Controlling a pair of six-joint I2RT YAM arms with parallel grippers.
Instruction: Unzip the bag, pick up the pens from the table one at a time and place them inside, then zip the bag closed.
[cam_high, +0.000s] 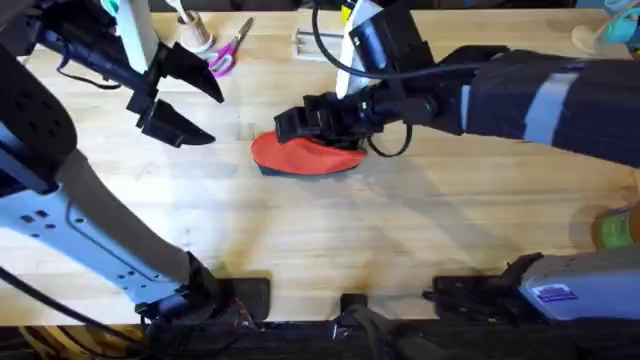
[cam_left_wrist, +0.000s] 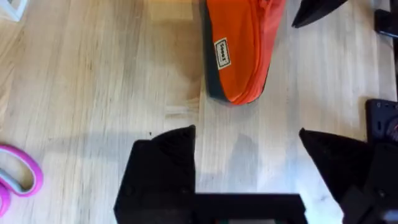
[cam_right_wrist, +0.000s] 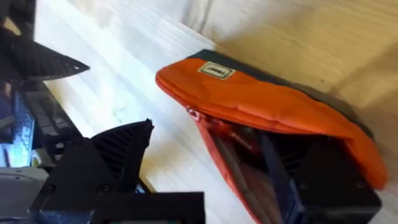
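Observation:
The orange-red bag (cam_high: 305, 155) lies on the table (cam_high: 330, 240) near the middle, its dark lower edge toward me. In the right wrist view the bag (cam_right_wrist: 267, 102) has its zipper open and the mouth gapes. My right gripper (cam_high: 303, 122) is down on the bag, open, with one finger (cam_right_wrist: 323, 186) inside the mouth and the other finger (cam_right_wrist: 118, 155) outside it. Slim dark shapes lie inside the opening; I cannot tell whether they are the pens. My left gripper (cam_high: 205, 118) hovers open to the bag's left, apart from the bag (cam_left_wrist: 239, 50).
Pink-handled scissors (cam_high: 225, 55) lie at the back left, also beside my left fingers (cam_left_wrist: 18, 180). Small items sit along the far edge (cam_high: 315, 42). A green container (cam_high: 620, 228) stands at the right edge. The near half of the table is bare wood.

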